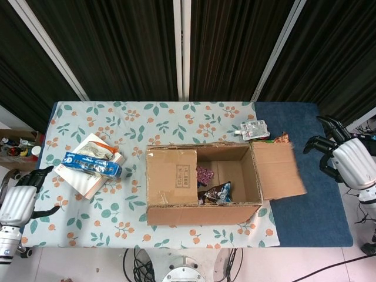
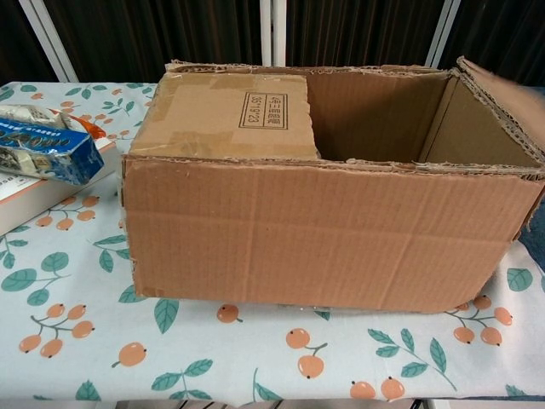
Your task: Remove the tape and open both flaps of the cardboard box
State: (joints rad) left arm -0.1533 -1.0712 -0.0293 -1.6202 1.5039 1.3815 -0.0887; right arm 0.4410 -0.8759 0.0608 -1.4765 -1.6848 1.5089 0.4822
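Observation:
The cardboard box (image 1: 202, 214) stands mid-table, its front wall filling the chest view (image 2: 324, 234). Its left flap (image 1: 171, 176) still lies flat over the left half, with a printed stamp and tape traces (image 2: 266, 111). The right flap (image 1: 278, 170) is folded outward over the blue cloth, blurred. Snack packets (image 1: 215, 192) show inside the open half. My right hand (image 1: 346, 157) hangs at the far right edge, off the box, fingers apart and holding nothing. My left hand (image 1: 19, 202) sits at the lower left edge, beside the table, fingers loosely spread and empty.
A book with a blue packet (image 1: 92, 164) on it lies left of the box. Two snack packets (image 1: 255, 130) lie behind the right flap. The floral tablecloth (image 1: 117, 126) covers the left and middle; a blue cloth (image 1: 311, 217) covers the right end.

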